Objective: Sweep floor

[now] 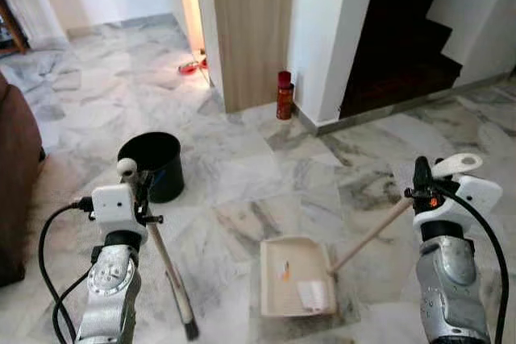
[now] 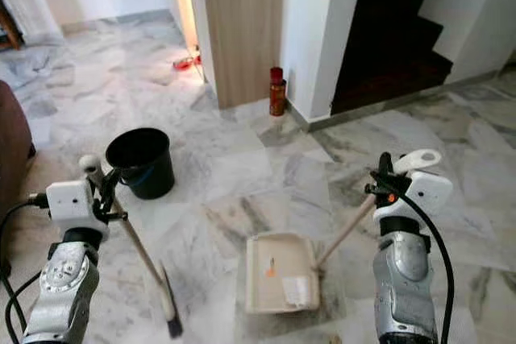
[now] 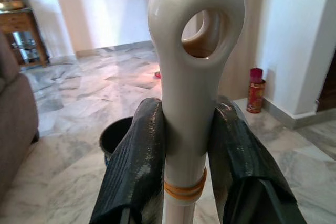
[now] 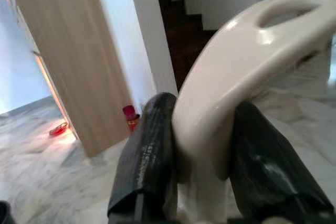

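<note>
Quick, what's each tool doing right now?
Left tool: shut on the broom handle.
Right tool: shut on the dustpan handle.

Item count, marble floor area:

- Brooms (image 1: 165, 267): one, cream handle with a loop end.
- Dustpans (image 1: 293, 276): one, cream, long-handled.
- Litter pieces in the dustpan: two, comprising one small orange scrap (image 1: 285, 271) and one white paper piece (image 1: 313, 294).
- Buckets (image 1: 153, 165): one, black.
- Red cans (image 1: 284, 95): one, beside the white wall.
- Red objects (image 1: 190, 67) near the wooden panel: one; its type cannot be determined.
</note>
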`<state>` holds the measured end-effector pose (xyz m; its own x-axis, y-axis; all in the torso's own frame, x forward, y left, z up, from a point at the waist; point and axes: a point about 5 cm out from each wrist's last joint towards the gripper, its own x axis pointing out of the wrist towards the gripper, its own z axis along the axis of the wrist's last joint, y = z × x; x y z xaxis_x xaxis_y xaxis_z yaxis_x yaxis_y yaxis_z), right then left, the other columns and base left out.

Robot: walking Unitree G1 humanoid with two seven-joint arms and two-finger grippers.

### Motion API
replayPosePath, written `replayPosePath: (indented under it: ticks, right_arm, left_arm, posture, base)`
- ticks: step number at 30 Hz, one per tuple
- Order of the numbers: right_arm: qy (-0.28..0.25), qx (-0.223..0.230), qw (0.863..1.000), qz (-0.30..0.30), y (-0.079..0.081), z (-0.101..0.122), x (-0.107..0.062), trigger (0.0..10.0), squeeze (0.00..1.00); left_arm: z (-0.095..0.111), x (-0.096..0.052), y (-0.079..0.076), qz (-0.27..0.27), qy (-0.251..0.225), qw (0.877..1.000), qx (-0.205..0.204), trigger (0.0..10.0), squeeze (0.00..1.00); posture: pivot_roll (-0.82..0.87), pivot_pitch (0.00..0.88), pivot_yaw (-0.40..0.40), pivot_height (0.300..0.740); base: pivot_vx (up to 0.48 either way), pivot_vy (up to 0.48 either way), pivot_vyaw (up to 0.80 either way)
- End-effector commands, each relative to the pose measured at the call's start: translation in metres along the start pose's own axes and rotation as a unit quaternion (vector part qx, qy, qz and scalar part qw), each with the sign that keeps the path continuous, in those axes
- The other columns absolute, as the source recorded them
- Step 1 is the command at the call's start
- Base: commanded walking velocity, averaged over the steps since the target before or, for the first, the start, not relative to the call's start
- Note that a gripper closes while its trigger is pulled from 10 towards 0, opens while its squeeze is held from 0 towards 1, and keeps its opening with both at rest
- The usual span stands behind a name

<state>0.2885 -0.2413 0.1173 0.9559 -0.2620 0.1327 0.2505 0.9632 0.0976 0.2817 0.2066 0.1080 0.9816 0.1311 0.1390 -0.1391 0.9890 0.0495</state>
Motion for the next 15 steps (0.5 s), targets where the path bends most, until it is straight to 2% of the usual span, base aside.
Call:
replayPosePath:
  ticks: [1, 9, 15]
  right_arm:
    - [-0.011, -0.009, 1.0, -0.019, -0.005, 0.006, 0.007, 10.0, 0.0]
    - [-0.016, -0.008, 1.0, -0.022, -0.008, 0.008, 0.01, 10.0, 0.0]
    - [-0.009, 0.0, 1.0, -0.003, -0.001, 0.003, 0.009, 10.0, 0.0]
  left_arm:
    - [0.011, 0.005, -0.002, -0.009, -0.032, 0.999, 0.007, 10.0, 0.0]
    - [0.011, 0.003, 0.007, -0.006, -0.031, 0.999, 0.015, 10.0, 0.0]
    - [0.012, 0.002, 0.012, 0.0, -0.032, 0.999, 0.019, 10.0, 0.0]
  posture:
    - [-0.09, 0.0, 0.056, 0.74]
    - [-0.08, 0.0, 0.067, 0.74]
    - [-0.04, 0.0, 0.06, 0.74]
  base:
    - [0.0, 0.0, 0.0]
    - [0.0, 0.0, 0.0]
    - [0.0, 0.0, 0.0]
